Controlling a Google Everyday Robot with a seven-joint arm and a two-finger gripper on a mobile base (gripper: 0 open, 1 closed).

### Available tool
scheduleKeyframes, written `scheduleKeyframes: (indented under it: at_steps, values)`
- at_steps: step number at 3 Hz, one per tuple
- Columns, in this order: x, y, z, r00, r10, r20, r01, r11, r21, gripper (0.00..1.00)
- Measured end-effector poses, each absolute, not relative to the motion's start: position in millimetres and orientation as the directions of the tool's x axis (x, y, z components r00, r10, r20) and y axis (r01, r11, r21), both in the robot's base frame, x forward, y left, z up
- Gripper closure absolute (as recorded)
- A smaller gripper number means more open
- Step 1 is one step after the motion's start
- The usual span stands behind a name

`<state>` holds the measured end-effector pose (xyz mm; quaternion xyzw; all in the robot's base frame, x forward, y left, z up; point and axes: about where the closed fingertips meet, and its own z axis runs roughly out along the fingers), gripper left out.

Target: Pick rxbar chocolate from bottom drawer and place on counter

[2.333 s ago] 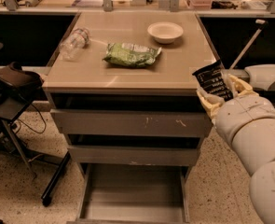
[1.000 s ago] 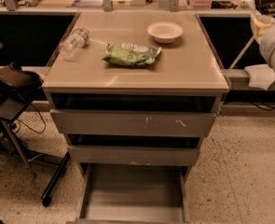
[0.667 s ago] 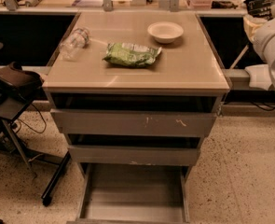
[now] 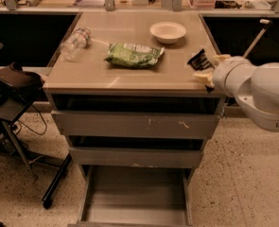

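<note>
The rxbar chocolate (image 4: pixel 199 60), a small black wrapper, is held at the right edge of the counter (image 4: pixel 129 72), just above its surface. My gripper (image 4: pixel 208 66) sits at the end of the white arm coming in from the right and is shut on the bar, one pale finger above it and one below. The bottom drawer (image 4: pixel 136 200) stands pulled open at floor level, and its grey inside shows nothing in it.
On the counter lie a green snack bag (image 4: pixel 133 54), a white bowl (image 4: pixel 168 31) and a clear plastic bottle (image 4: pixel 74 43) on its side. The two upper drawers (image 4: pixel 134 125) are ajar. A dark stand with a bag (image 4: pixel 13 82) is at the left.
The arm has swung down and left from the upper right corner, bringing the held bar over the counter's right edge. Nothing else has moved.
</note>
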<state>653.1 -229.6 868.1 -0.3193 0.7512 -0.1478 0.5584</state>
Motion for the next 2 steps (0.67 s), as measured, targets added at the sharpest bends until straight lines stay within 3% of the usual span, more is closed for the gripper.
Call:
scheduleKeyframes:
  at_steps: [1, 2]
  values:
    - [651.9, -211.8, 826.6, -0.157, -0.737, -0.657, -0.431, 0.65, -0.626, 1.0]
    - [651.9, -211.8, 826.6, -0.157, -0.738, -0.657, -0.431, 0.649, -0.626, 1.0]
